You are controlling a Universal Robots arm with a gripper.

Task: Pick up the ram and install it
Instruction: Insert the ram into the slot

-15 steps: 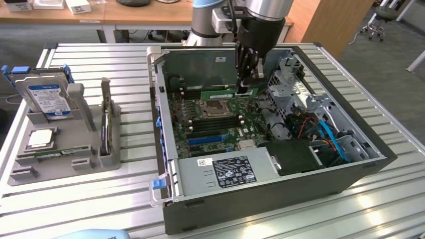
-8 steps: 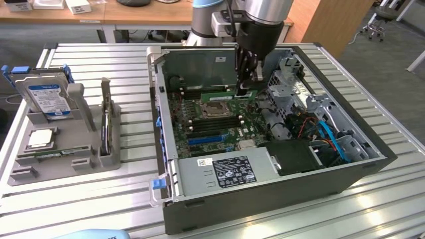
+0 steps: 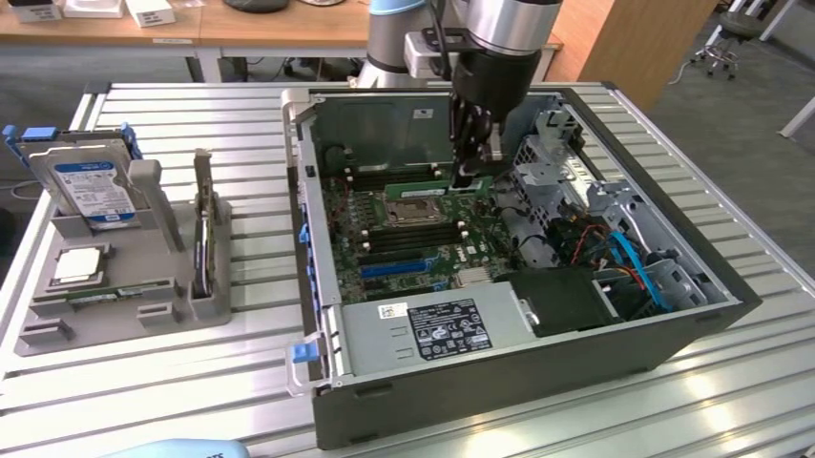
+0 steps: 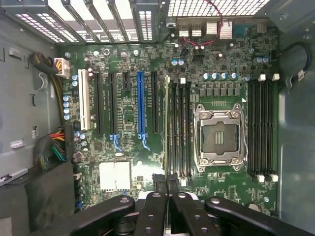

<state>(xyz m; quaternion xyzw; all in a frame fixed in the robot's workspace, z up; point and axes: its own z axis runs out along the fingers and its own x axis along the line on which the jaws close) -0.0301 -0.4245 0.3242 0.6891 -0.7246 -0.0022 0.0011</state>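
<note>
My gripper (image 3: 469,179) hangs inside the open computer case (image 3: 319,286), low over the motherboard (image 3: 421,253). Its black fingers (image 4: 158,196) are shut on the ram (image 4: 166,123), a thin green stick seen edge-on. In the wrist view the ram runs along the outer side of a bank of black memory slots (image 4: 181,128), beside the processor socket (image 4: 219,137). In the exterior view the ram is a pale green strip (image 3: 407,171) reaching from the fingertips toward that view's left, only seeming to be behind the socket (image 3: 410,208). Whether it touches a slot I cannot tell.
A grey parts tray (image 3: 38,329) stands at the exterior view's left with a hard drive (image 3: 95,186), a silver processor chip (image 3: 79,264) and a green board strip (image 3: 117,292). Drive cage, cables (image 3: 637,262) and power supply (image 3: 440,329) crowd the case.
</note>
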